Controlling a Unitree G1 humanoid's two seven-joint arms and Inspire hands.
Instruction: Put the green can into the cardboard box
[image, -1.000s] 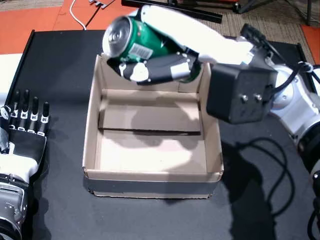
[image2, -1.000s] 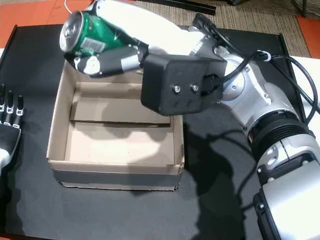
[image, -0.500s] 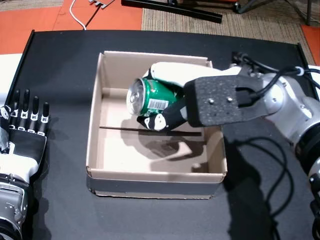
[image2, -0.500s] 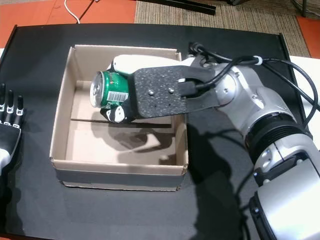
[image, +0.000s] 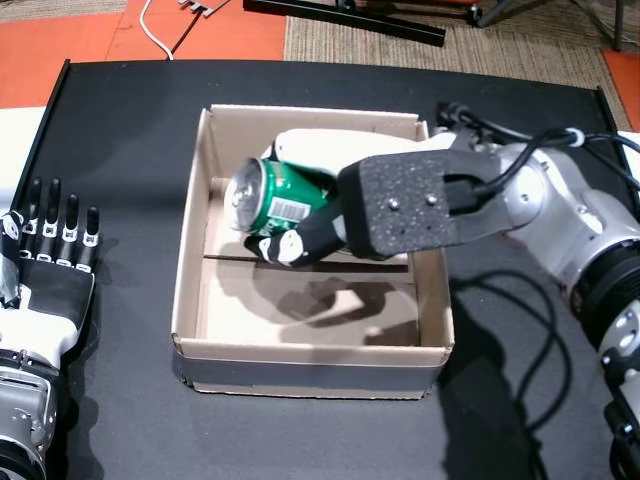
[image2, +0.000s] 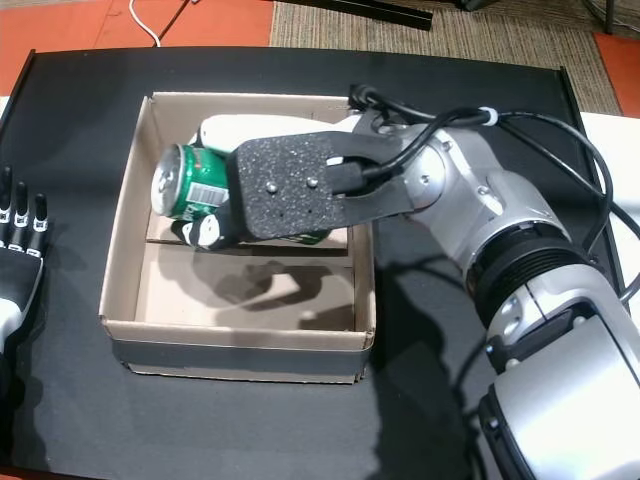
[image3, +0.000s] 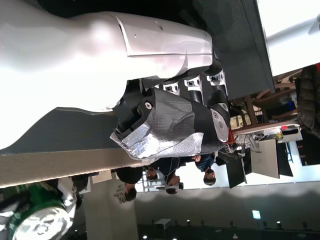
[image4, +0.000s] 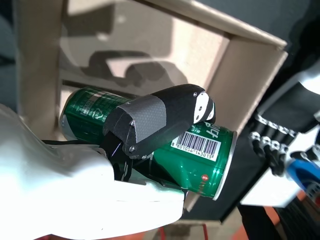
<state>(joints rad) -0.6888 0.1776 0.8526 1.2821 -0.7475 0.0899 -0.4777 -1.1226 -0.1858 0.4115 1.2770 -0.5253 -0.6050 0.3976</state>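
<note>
Two hands in play here, and only one is doing anything. In both head views the right hand (image: 300, 215) reaches in from the right side of the frame with its fingers wrapped around the green can (image: 275, 200), which lies on its side with the silver top (image: 247, 197) facing the left edge of the frame. The can sits inside the outline of the cardboard box (image: 190, 270), over the upper half of it, and the shadow of can and hand falls on the box floor just below; can't tell if the can is touching the floor. The box rests on a black table mat (image: 120, 130), roughly centre frame. In the right wrist view the green can (image4: 200, 155) shows its barcode label (image4: 197, 145), with a black thumb (image4: 165, 117) pressed across its side and the box wall (image4: 250, 75) behind it in the upper right. The left hand (image: 50, 265) lies flat on the mat at the left edge of a head view, fingers straight and slightly apart, holding nothing, well apart from the box. The left wrist view shows the left hand (image3: 170, 125) from the side, fingers stretched along the dark mat, and a sliver of the can in the lower left corner.
</note>
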